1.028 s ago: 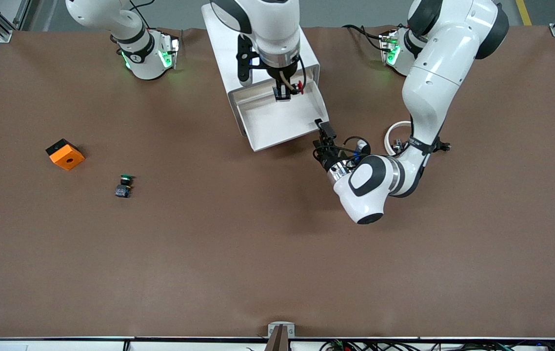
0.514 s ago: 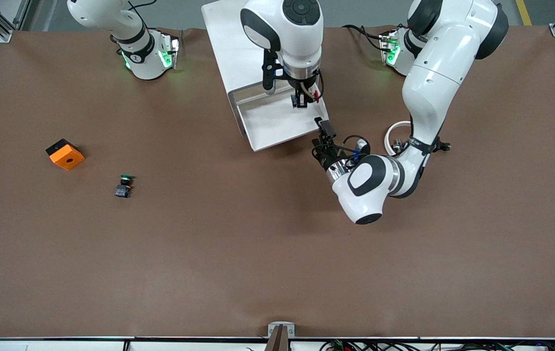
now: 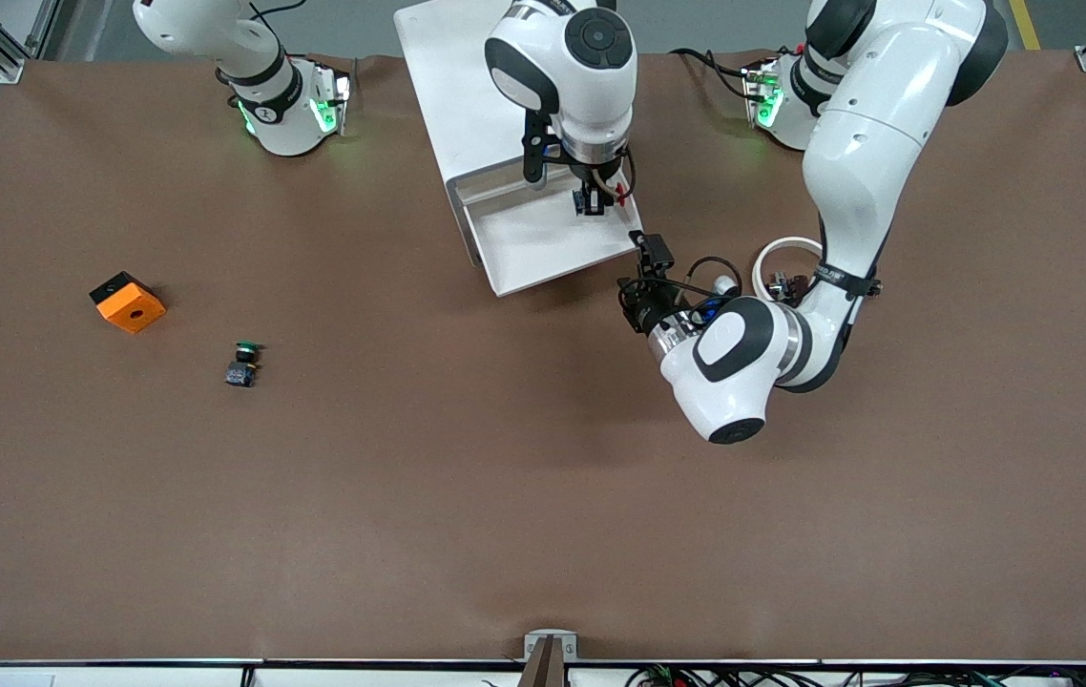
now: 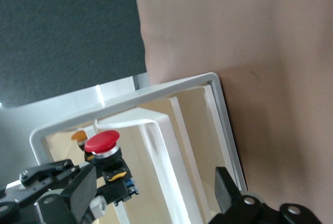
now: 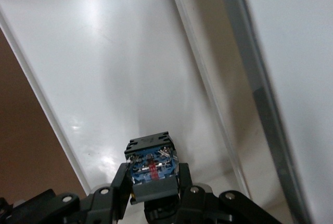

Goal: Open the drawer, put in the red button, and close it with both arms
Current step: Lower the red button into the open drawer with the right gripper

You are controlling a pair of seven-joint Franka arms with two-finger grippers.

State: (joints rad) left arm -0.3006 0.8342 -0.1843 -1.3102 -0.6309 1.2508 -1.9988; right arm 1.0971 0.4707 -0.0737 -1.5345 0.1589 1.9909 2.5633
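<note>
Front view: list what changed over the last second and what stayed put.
The right gripper, shut on the red button, moved over the open drawer toward its corner at the left arm's end and is still holding it. The left gripper rose slightly at the drawer's front corner. The drawer, orange block and green button stayed in place.

- the right arm reaches in from its base, wrist turned down, and the right gripper (image 3: 587, 201) hangs over the open drawer (image 3: 543, 243), fingers clamped on the red button (image 5: 152, 166).
- the left arm bends low, and the left gripper (image 3: 650, 256) sits at the drawer's corner, fingers spread.
</note>
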